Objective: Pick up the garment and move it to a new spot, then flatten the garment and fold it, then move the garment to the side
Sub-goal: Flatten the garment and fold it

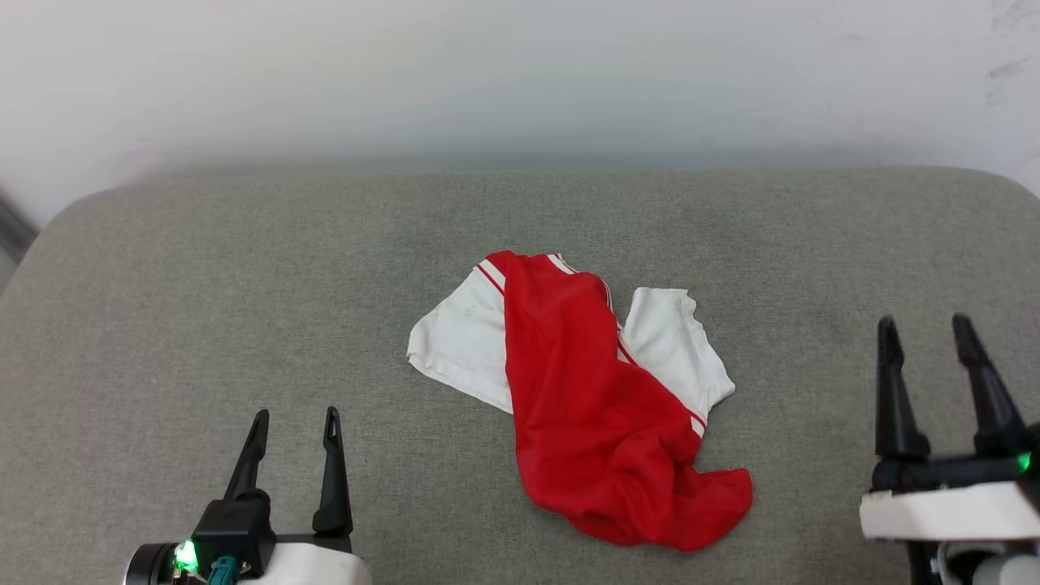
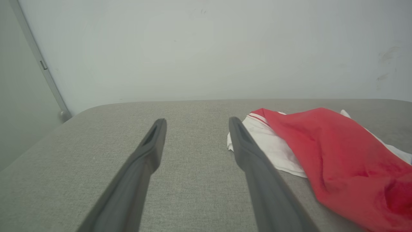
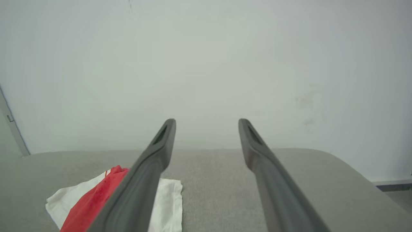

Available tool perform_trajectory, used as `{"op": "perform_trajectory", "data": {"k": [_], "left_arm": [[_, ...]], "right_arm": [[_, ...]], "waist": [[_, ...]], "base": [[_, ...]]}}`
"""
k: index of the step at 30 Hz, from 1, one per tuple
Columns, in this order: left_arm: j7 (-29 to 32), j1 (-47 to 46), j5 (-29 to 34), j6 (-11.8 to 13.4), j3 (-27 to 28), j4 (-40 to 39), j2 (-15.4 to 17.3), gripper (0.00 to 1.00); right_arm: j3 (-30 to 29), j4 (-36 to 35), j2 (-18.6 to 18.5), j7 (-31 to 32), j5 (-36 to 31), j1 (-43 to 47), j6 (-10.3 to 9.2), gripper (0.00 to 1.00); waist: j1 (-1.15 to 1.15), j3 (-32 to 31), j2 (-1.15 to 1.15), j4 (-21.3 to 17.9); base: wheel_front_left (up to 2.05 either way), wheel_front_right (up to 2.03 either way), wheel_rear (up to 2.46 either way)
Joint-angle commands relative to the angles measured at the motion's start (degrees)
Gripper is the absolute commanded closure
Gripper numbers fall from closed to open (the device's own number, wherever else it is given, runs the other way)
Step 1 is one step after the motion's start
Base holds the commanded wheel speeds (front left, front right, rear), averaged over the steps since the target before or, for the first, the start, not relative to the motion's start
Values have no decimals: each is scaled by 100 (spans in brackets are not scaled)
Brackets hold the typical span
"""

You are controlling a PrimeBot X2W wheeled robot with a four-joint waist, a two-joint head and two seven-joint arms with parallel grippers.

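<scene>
Your shirt (image 1: 569,382) lies mid-cushion (image 1: 244,268), long axis far-left to near-right, sleeves at the far end; both jaws gape wide, empty.

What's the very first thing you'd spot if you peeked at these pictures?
The red shirt with white sleeves jumps out first, lying crumpled in the middle of the grey padded surface. Next come two dark pincers, both open and holding nothing: the left pincer at the lower left and the right pincer near the right edge, each apart from the shirt.
</scene>
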Motion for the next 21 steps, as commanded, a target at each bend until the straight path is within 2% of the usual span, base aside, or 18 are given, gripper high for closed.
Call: {"op": "perform_trajectory", "data": {"k": [1,5,8,10,13,17,21], "left_arm": [[-15,-106,46,-30,18,-18,-21,0],[-15,-219,99,-73,76,-27,-74,0],[-15,-309,139,-105,105,-18,-95,0],[-15,-364,146,-129,124,-7,-108,0],[-15,-436,170,-153,147,-11,-125,0],[-15,-533,186,-180,156,-13,-149,0],[-15,-639,182,-194,181,-48,-168,0]], "right_arm": [[-33,-93,10,-12,-123,-266,-2,0],[37,-135,-15,-11,-602,-1162,-2,0],[209,81,-292,-12,-738,-1898,-4,0],[377,256,-435,-11,-557,-2392,-4,0],[821,671,-938,126,-472,-3010,-5,0],[1641,1191,-1565,1311,44,-3787,-4,0],[2474,1398,-2106,2539,886,-4517,-5,0]], "waist": [[0,57,0,9],[0,232,0,3],[0,374,0,12],[0,470,0,18],[0,595,0,31],[0,738,0,67],[0,909,0,94]], "base": [[0,0,0],[0,0,0],[0,0,0],[0,0,0],[0,0,0],[0,0,0],[0,0,0]]}}
